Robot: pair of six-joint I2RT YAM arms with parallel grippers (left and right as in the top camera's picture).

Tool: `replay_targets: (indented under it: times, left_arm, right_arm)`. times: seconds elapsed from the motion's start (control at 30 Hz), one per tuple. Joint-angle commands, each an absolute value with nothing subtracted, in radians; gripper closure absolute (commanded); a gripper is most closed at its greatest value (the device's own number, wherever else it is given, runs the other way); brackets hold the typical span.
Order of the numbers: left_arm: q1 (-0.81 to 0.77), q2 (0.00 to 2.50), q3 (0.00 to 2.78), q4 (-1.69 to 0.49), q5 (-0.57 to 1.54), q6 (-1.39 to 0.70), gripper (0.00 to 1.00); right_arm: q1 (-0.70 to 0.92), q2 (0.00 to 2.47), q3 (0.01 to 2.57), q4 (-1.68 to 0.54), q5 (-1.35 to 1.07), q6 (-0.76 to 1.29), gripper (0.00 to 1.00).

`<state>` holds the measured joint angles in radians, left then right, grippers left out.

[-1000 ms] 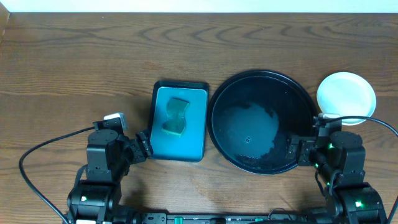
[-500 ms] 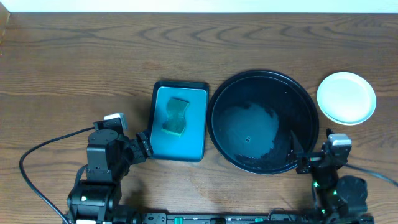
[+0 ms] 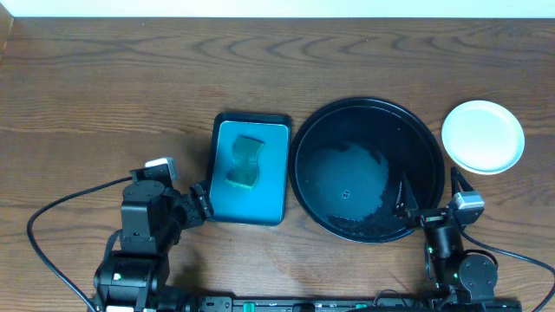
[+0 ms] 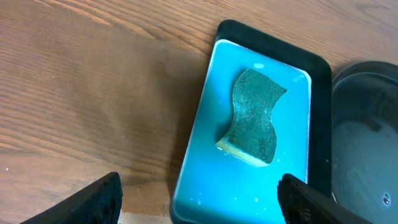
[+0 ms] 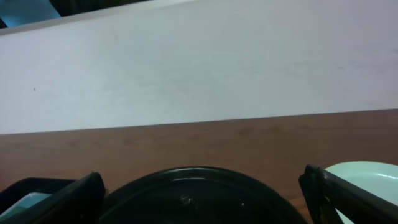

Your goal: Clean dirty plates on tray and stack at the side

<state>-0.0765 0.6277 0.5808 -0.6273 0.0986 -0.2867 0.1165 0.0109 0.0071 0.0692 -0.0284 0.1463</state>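
The large round black tray (image 3: 368, 113) holds no plates; its floor shows wet smears. It also shows in the right wrist view (image 5: 199, 186). A pale mint-white plate (image 3: 483, 136) rests on the table right of the tray; I cannot tell whether other plates lie under it. Its edge shows in the right wrist view (image 5: 367, 174). My right gripper (image 3: 429, 195) is open and empty at the tray's near-right rim, its jaws spread wide in its wrist view (image 5: 202, 208). My left gripper (image 3: 198, 204) is open and empty, just left of the small tray's near corner (image 4: 199, 211).
A small rectangular black tray with a teal inside (image 3: 251, 169) stands left of the large tray, with a green sponge (image 3: 245, 162) on it; the sponge (image 4: 252, 118) lies ahead of my left gripper. A white wall (image 5: 199, 62) backs the table.
My right arm has pulled back from beside the plate toward the front edge and now sits low by the tray's near-right rim. The left arm has not moved.
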Motion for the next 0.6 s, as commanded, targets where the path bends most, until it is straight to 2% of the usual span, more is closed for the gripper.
replay_targets:
  times: [0.0, 0.03, 0.57]
  left_arm:
    - [-0.075, 0.629, 0.574, -0.627, 0.094, -0.27, 0.2]
    - [-0.075, 0.629, 0.574, -0.627, 0.094, -0.27, 0.2]
    - [-0.075, 0.629, 0.574, -0.627, 0.094, -0.27, 0.19]
  right_arm:
    - [0.125, 0.005, 0.005, -0.023, -0.019, 0.117, 0.01]
    - [0.125, 0.005, 0.006, -0.091, -0.017, 0.118, 0.01]
    - [0.127, 0.005, 0.006, -0.075, -0.015, 0.088, 0.01]
